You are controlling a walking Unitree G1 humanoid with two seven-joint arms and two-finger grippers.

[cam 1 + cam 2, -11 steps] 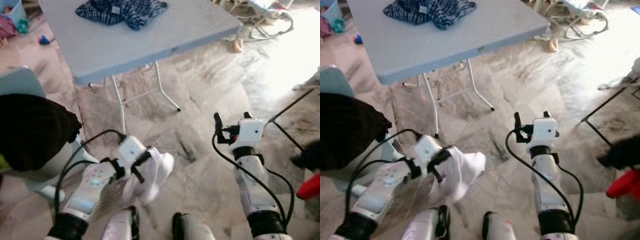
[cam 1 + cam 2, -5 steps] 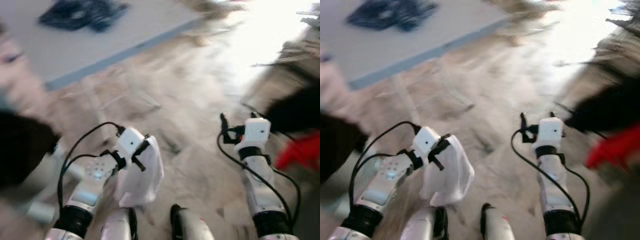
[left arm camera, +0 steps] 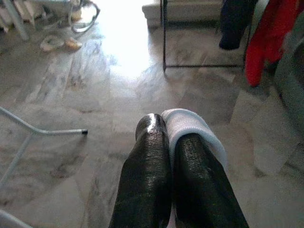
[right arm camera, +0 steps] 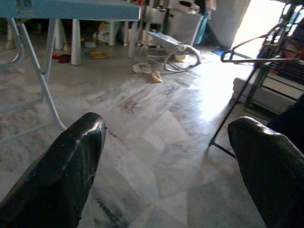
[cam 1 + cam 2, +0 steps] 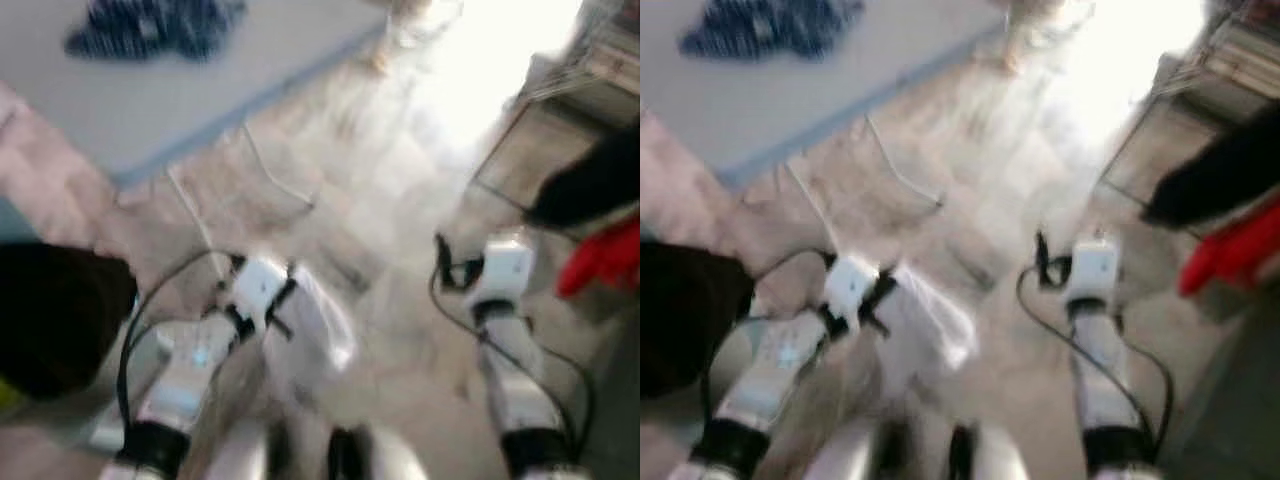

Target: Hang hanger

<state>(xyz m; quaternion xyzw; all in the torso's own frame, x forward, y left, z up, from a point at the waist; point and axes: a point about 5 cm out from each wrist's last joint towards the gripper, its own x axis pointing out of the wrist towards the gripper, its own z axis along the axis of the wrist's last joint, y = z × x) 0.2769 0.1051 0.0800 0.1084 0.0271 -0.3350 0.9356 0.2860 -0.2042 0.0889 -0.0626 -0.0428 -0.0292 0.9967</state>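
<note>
My left gripper (image 3: 166,128) is shut on a white cloth (image 3: 190,124), which wraps one finger and hangs below the hand (image 5: 320,335) above the marble floor. My right gripper (image 4: 166,133) is held low at the right, open, with nothing between its fingers (image 4: 71,161). A dark wire hanger (image 4: 251,50) hangs on a black clothes rack (image 3: 164,38) ahead to the right. A dark garment (image 5: 590,185) and a red garment (image 5: 600,260) hang on that rack. The eye views are blurred.
A pale folding table (image 5: 150,110) stands at the back left with a blue checked garment (image 5: 150,25) on it; its thin metal legs (image 4: 47,90) reach the floor. A black cloth (image 5: 55,315) lies over a pale chair at the left.
The camera has swung towards the right, bringing the rack's dark and red garments into view. Both arms keep their pose, the left still holding the white cloth.
</note>
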